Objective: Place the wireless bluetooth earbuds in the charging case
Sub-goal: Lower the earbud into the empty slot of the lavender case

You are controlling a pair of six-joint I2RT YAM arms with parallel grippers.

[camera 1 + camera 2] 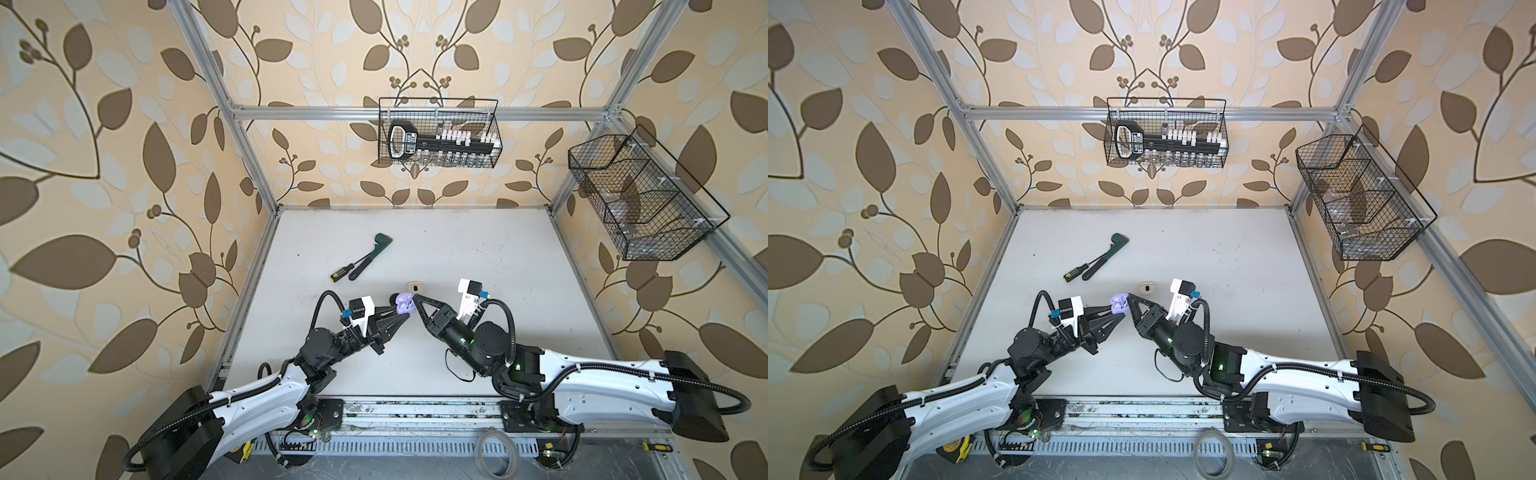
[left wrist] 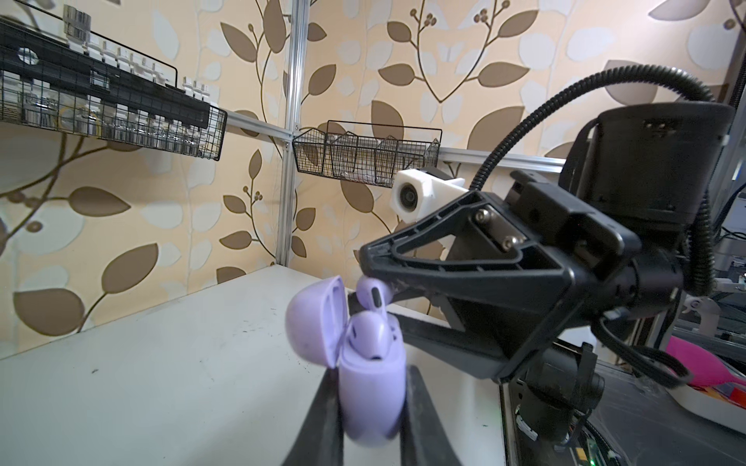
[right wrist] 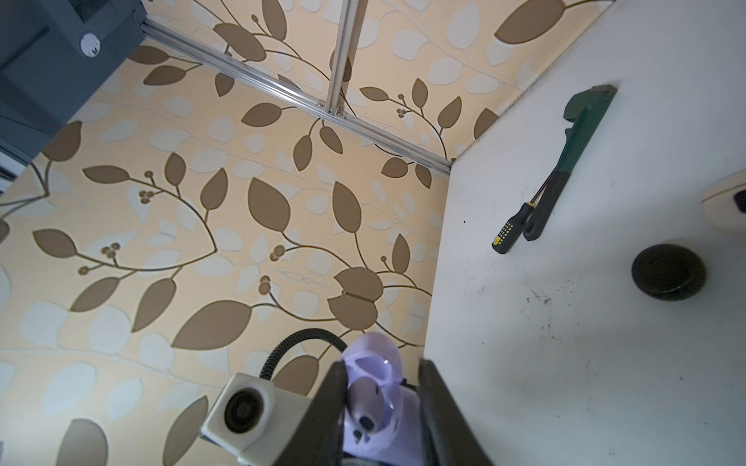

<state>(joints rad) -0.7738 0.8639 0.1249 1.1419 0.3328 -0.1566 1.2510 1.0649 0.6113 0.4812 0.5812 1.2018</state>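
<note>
One lavender earbud (image 2: 369, 335) is sitting in the open lavender charging case (image 2: 371, 403), which the left gripper (image 2: 369, 381) is clamping upright at the lower centre of the left wrist view, while a second earbud (image 2: 373, 294) is perching higher at the case's mouth, apparently not fully seated. The right gripper (image 3: 381, 367) is standing with its jaws parted loosely round that second earbud, so a crooked release is risking it tipping out onto the white table (image 2: 161, 363) or blocking the lid (image 2: 311, 318) from closing.
</note>
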